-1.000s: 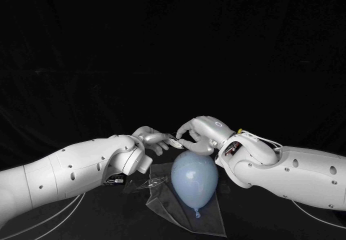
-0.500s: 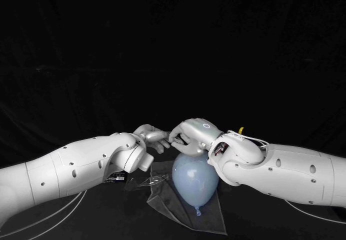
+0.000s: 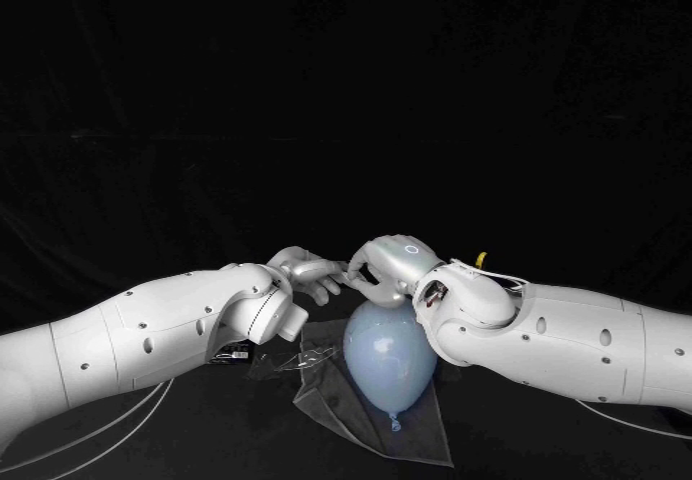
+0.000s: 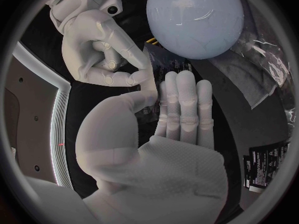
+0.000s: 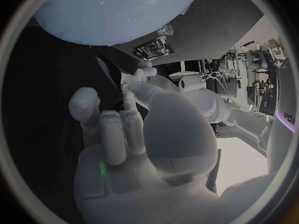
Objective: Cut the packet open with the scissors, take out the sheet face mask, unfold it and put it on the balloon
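A pale blue balloon (image 3: 387, 358) (image 4: 194, 17) (image 5: 106, 7) lies on a dark grey cloth (image 3: 361, 425) (image 4: 261, 69), knot towards me. Just past its far end my left hand (image 3: 307, 275) (image 4: 168, 119) and right hand (image 3: 378, 268) (image 5: 124, 134) meet fingertip to fingertip. The left fingers lie straight and together, and the thumb touches a fingertip of the right hand (image 4: 102, 50), whose other fingers are curled in. A thin dark piece (image 4: 163, 57) (image 5: 102, 69) shows between the fingertips and the balloon. I cannot tell whether either hand pinches it. No white mask is plain to see.
A black printed label or packet (image 3: 231, 356) (image 4: 266, 165) (image 5: 152, 47) lies on the table under my left forearm, beside the plastic sheet. Both forearms close in on the balloon from either side.
My right hand has moved down. A small white spot seen between the fingertips a second ago is now covered.
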Motion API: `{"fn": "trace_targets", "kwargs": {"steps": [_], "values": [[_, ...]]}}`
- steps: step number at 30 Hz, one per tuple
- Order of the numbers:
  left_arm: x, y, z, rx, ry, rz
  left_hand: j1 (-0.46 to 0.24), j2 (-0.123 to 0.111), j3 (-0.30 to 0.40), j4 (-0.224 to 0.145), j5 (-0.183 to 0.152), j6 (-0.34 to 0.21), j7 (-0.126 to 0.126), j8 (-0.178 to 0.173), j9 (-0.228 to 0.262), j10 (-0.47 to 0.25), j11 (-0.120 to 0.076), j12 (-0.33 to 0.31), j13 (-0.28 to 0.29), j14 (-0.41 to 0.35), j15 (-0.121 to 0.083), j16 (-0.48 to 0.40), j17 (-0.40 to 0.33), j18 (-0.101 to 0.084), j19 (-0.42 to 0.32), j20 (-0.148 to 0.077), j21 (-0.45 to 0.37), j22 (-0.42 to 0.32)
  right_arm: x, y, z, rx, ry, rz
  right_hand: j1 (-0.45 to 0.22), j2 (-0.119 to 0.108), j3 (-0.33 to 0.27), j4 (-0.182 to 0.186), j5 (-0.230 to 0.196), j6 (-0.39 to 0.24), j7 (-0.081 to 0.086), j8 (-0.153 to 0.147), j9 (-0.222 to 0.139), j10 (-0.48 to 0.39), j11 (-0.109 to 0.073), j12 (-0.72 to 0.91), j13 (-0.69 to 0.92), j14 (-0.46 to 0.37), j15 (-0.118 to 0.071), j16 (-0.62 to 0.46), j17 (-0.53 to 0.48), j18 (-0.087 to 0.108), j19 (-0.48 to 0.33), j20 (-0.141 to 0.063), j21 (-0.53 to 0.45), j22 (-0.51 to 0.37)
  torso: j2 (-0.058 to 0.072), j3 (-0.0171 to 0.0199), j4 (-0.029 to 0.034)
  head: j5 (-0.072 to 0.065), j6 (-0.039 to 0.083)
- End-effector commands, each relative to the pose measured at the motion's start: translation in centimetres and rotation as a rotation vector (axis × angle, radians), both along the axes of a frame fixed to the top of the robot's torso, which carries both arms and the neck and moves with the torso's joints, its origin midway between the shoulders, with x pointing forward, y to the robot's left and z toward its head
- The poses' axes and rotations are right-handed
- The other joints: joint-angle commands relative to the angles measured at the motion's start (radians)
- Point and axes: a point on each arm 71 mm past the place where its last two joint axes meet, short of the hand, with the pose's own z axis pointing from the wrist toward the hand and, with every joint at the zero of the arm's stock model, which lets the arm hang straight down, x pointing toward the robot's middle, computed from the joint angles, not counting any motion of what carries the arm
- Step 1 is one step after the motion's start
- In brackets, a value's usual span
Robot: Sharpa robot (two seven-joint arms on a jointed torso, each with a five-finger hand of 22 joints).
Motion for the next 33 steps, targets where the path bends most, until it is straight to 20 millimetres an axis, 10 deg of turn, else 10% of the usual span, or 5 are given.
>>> {"fn": "trace_targets", "kwargs": {"steps": [1, 14, 33], "values": [[-0.04, -0.26, 0.22, -0.002, -0.009, -0.019, 0.003, 0.01, 0.133, -0.137, 0.005, 0.005, -0.001, 0.003, 0.0, 0.008, -0.002, 0.004, 0.001, 0.001, -0.003, 0.007, 0.002, 0.017, 0.0, -0.008, 0.005, 0.001, 0.1, -0.19, 0.13, -0.009, -0.033, -0.033, -0.001, 0.012, 0.006, -0.003, -0.002, 0.003, 0.001, -0.005, -0.002, 0.099, 0.0, 0.007, 0.246, 0.111, -0.006, 0.007, 0.263, -0.016, 0.01, 0.002, 0.006, 0.035, 0.0, 0.0004, -0.0004, -0.002, -0.001], [-0.09, -0.36, 0.28, 0.007, -0.014, -0.033, 0.002, 0.01, 0.133, -0.138, 0.007, 0.005, -0.001, 0.003, 0.0, 0.009, -0.002, 0.004, 0.002, 0.002, -0.004, 0.007, 0.002, 0.017, 0.001, -0.008, 0.006, 0.001, 0.21, -0.28, 0.09, 0.005, -0.024, -0.04, -0.018, 0.017, 0.007, 0.006, -0.006, 0.005, 0.001, -0.01, -0.007, 0.099, 0.0, 0.007, 0.246, 0.111, -0.006, 0.007, 0.263, -0.016, 0.012, 0.002, 0.01, 0.04, 0.0, -0.0002, 0.0, -0.003, -0.002], [-0.42, -0.78, 0.37, 0.005, -0.012, -0.056, 0.002, 0.01, 0.133, -0.14, 0.009, 0.005, -0.001, 0.003, 0.001, 0.009, -0.002, 0.004, 0.002, 0.002, -0.004, 0.007, 0.002, 0.017, 0.001, -0.009, 0.007, 0.002, 0.89, 0.59, -0.34, -0.079, -0.024, -0.062, -0.034, -0.052, -0.011, 0.001, -0.054, -0.086, 0.039, -0.087, -0.063, 0.083, 0.034, -0.032, 0.22, 0.111, 0.023, 0.007, 0.263, -0.007, -0.031, 0.023, -0.056, 0.024, 0.0, 0.0, -0.0001, -0.006, -0.004]]}}
